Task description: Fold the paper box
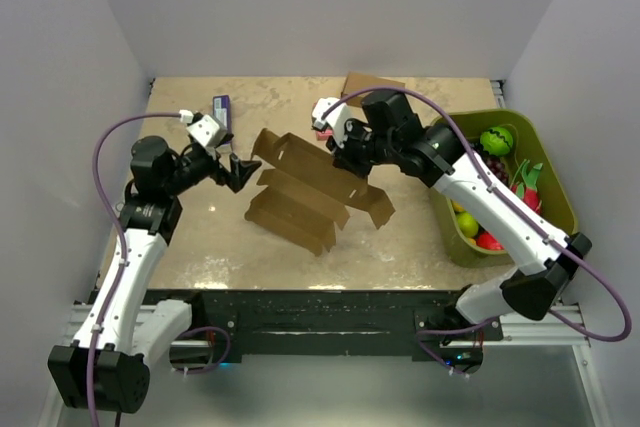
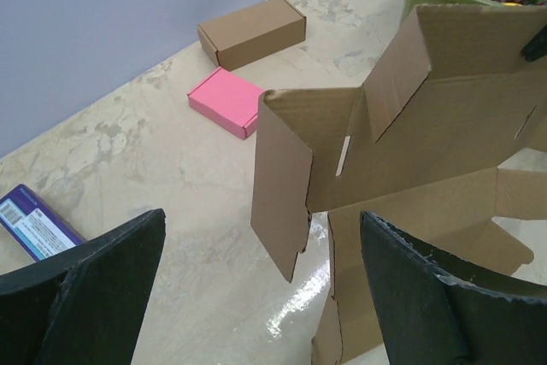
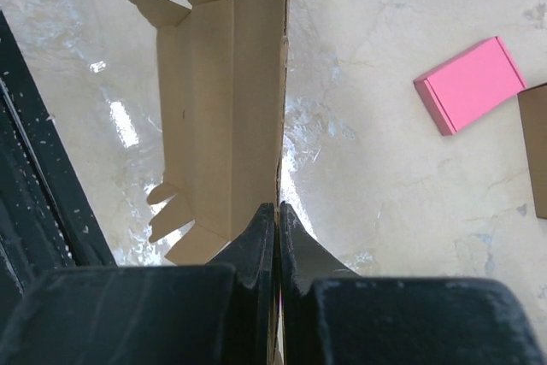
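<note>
Currently early in fold: paper box [image 1: 310,192] at bench [image 1: 190,247] centre, half opened, one long panel raised on edge, lower panels and flaps splayed out.
Right hand [image 3: 277,211] pinched shut on top edge of raised panel, holding it upright.
Left hand [image 1: 243,171] spread wide, empty, just beside box's left end flap, apart from it.
Next move likely: left hand takes end flap, holds it while right lets go.
Card thin, brown, matte, corrugated, scored, with slots and tabs; probably springy, prone to buckle.
Bench glossy, mottled beige.
Pink block [image 2: 226,102], ready-made brown box [image 2: 252,32] well apart.
</note>
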You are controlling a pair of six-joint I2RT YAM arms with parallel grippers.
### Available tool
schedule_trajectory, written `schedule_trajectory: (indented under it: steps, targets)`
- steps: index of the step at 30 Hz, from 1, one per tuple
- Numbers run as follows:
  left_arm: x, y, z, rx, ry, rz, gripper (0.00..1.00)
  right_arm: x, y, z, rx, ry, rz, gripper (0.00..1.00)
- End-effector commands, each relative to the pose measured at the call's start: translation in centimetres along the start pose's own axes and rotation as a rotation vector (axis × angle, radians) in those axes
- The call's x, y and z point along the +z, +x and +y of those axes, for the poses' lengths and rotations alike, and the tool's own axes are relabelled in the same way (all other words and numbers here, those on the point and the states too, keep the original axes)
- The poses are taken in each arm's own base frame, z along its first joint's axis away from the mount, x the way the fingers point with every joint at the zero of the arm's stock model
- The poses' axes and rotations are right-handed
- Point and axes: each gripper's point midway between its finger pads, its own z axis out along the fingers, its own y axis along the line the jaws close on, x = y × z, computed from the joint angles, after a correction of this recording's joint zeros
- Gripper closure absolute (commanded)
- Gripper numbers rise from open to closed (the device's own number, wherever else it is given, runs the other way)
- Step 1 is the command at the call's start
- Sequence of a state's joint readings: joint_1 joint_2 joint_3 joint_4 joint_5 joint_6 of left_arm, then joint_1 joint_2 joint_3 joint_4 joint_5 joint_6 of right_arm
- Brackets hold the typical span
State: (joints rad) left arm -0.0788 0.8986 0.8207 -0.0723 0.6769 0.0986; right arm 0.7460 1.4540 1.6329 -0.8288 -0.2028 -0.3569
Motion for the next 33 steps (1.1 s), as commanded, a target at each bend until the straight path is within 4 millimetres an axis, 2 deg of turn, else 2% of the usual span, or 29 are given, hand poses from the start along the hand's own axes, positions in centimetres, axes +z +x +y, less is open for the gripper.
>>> schedule_trajectory:
  steps: [1, 5, 6, 11, 14, 17, 19, 20, 21, 23, 24, 26, 28, 29, 30, 31, 32, 33]
  targets:
    - [0.1, -1.8, -0.4, 0.029, 0.036, -0.043, 0.0, -1.8, -1.3, 0.4, -0.019, -0.015, -0.042, 1.0]
    - [0.5, -1.3, -0.4, -0.005, 0.046, -0.042, 0.0, -2.1, -1.5, 0.6, -0.023, -0.025, -0.054, 1.0]
    - [0.7, -1.9, -0.2, 0.011, 0.043, -0.07, 0.0, -2.0, -1.5, 0.6, -0.022, -0.03, -0.053, 1.0]
    - [1.6, -1.6, -0.2, -0.028, 0.07, -0.08, 0.0, -1.5, -1.5, 1.0, -0.02, -0.06, -0.045, 1.0]
    - [1.9, -1.3, -0.4, -0.067, 0.076, -0.068, 0.04, -1.3, -1.3, 1.1, -0.018, -0.068, -0.035, 1.0]
    - [2.0, -1.0, -0.6, -0.062, 0.086, -0.064, 0.16, -1.5, -1.4, 1.1, -0.017, -0.062, -0.039, 1.0]
    - [2.0, -1.0, -0.8, -0.058, 0.089, -0.062, 0.32, -1.6, -1.6, 0.8, -0.019, -0.044, -0.048, 1.0]
    - [2.0, -1.1, -0.8, -0.054, 0.09, -0.065, 0.4, -1.9, -1.7, 0.7, -0.017, -0.034, -0.052, 1.0]
    - [1.9, -1.2, -0.9, -0.052, 0.091, -0.067, 0.58, -2.0, -1.7, 0.5, -0.013, -0.021, -0.052, 1.0]
    - [1.9, -1.2, -1.2, -0.051, 0.106, -0.07, 0.78, -2.3, -1.7, -0.1, -0.013, 0.017, -0.057, 1.0]
    - [1.9, -1.2, -1.3, -0.052, 0.114, -0.071, 0.91, -2.5, -1.8, -0.3, -0.013, 0.03, -0.062, 0.97]
    - [2.0, -1.3, -1.8, -0.054, 0.14, -0.073, 1.0, -2.9, -1.8, -1.6, 0.002, 0.117, -0.07, 0.89]
    - [2.0, -1.2, -1.8, -0.063, 0.142, -0.069, 1.0, -3.5, -2.5, -3.5, 0.026, 0.229, -0.104, 0.73]
    - [2.0, -1.2, -1.6, -0.073, 0.129, -0.066, 1.0, -4.0, -1.9, -5.1, 0.075, 0.339, -0.09, 0.67]
    - [2.1, -1.0, -1.5, -0.092, 0.122, -0.059, 1.0, -5.0, -2.0, -6.1, 0.099, 0.41, -0.108, 0.5]
    - [2.4, -0.7, -1.3, -0.108, 0.118, -0.05, 1.0, -5.8, -2.6, -7.1, 0.124, 0.467, -0.148, 0.41]
    - [2.5, -0.6, -1.3, -0.122, 0.119, -0.046, 1.0, -6.4, -2.2, -8.1, 0.174, 0.541, -0.151, 0.28]
    - [2.6, -0.4, -1.3, -0.152, 0.118, -0.037, 1.0, -7.4, -2.5, -8.5, 0.21, 0.581, -0.178, 0.22]
